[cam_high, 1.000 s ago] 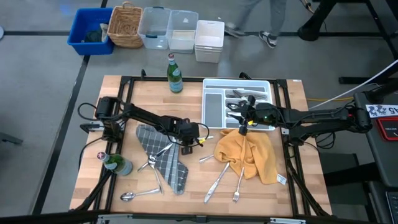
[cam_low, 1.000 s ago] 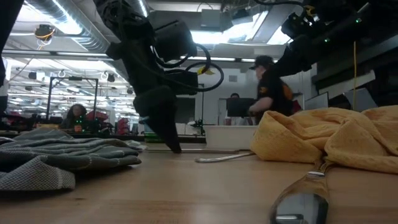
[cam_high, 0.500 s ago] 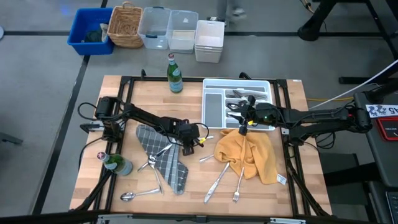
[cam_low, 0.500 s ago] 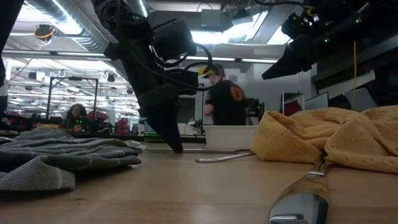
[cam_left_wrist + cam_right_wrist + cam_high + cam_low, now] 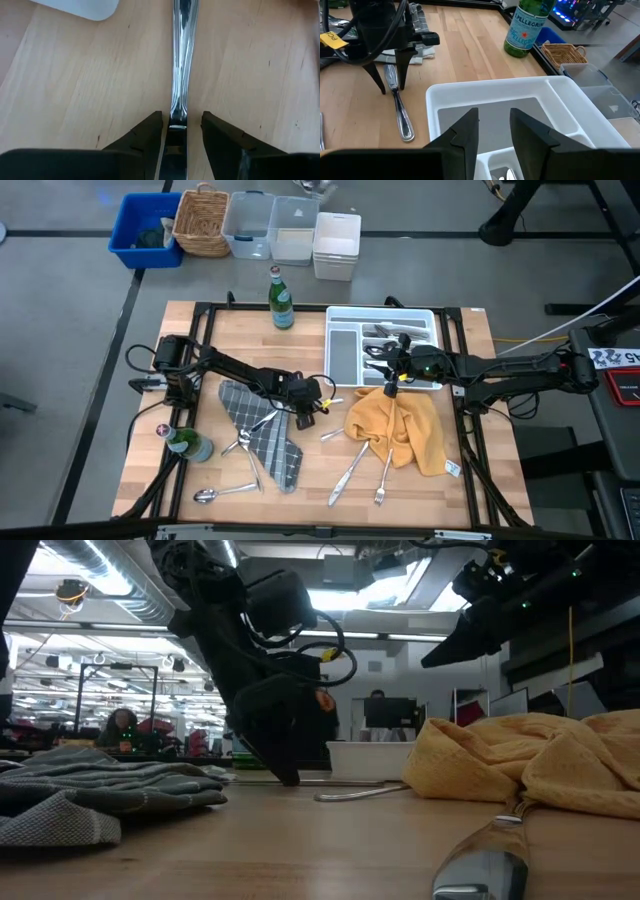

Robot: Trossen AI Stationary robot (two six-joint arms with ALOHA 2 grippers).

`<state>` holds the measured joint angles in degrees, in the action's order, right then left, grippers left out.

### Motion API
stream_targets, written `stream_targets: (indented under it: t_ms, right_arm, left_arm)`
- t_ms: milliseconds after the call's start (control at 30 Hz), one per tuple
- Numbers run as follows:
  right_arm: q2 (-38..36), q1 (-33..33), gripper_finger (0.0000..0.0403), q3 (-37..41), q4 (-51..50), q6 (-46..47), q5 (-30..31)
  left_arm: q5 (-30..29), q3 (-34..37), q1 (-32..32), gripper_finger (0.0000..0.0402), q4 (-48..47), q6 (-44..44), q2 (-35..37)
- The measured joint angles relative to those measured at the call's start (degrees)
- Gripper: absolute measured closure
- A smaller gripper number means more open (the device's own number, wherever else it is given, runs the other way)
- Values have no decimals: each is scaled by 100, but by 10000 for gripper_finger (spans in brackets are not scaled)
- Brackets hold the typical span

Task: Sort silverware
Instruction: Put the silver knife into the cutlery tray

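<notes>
- Left gripper (image 5: 303, 418) sits low at mid-surface, just off the right edge of the grey checked cloth (image 5: 262, 442). Fingers (image 5: 145, 137) are spread and grasping nothing.
- Target piece of silverware (image 5: 180, 60) lies flat on the wood right between those fingers. Its long axis runs straight ahead from the gripper, so the fingers straddle the handle crosswise. That's the relation the next close depends on, and alignment looks good.
- The right wrist view shows the same piece (image 5: 399, 110) on the surface beneath the left fingers, handle end pointing towards the white tray (image 5: 383, 345).
- Right gripper (image 5: 400, 368) hovers over the tray's near edge, fingers (image 5: 462, 135) parted and empty. It is well apart from this piece, so the left arm is the nearer one.
- Rest of the silverware: some already in the tray's right-hand compartments, others loose on the cloth, beside the yellow towel (image 5: 398, 426), and near the front edge.
- Judgement: clamp on the handle next; a thin flat handle could slip.
</notes>
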<state>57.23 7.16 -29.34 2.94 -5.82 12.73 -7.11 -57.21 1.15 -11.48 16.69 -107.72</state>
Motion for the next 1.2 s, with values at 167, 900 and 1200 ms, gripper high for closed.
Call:
stream_targets:
  t_ms: [167, 900, 1200]
  right_arm:
    - [0, 0, 288, 0, 0, 0, 0]
    - [0, 0, 288, 0, 0, 0, 1]
    - [0, 0, 288, 0, 0, 2, -9]
  left_arm:
    - [-74, 0, 0, 270, 14, -3, 0]
    - [234, -28, -22, 352, -557, -240, 11]
    - [284, -28, -17, 358, -720, -253, 15]
